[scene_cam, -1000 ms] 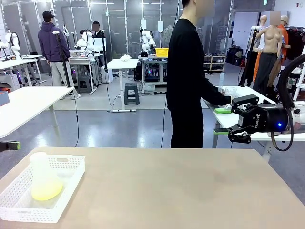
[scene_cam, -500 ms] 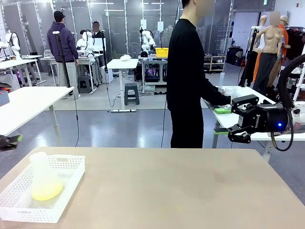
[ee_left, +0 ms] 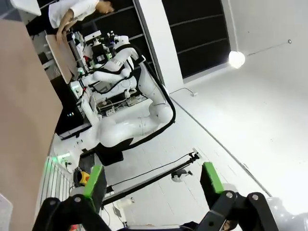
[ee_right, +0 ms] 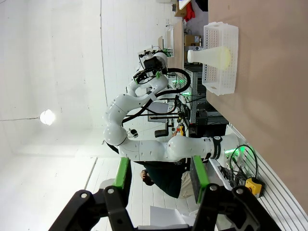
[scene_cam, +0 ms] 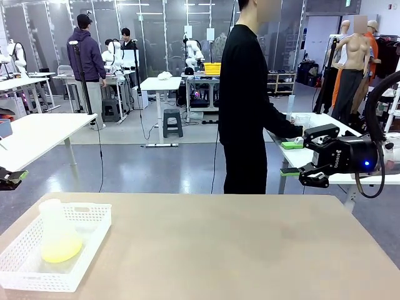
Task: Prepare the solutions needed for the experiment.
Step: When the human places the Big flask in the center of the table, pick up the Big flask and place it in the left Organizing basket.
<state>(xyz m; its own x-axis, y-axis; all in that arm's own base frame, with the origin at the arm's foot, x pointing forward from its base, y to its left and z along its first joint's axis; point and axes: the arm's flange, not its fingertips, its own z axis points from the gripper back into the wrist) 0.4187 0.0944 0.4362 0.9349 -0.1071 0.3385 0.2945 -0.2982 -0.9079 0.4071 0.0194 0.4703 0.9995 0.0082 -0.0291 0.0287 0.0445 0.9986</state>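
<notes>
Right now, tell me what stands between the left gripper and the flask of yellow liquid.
Nothing visible on the table stands between them. The flask stands inside the white basket, so the basket's low walls surround it. The left gripper, jaws open, is above and off the table's left edge.

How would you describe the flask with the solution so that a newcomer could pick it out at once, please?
Start at the tan table and go to its near corner on the robot's left, where a white mesh basket sits. Standing inside it is a frosted conical flask holding a shallow layer of pale yellow solution, the one coloured thing there.
</notes>
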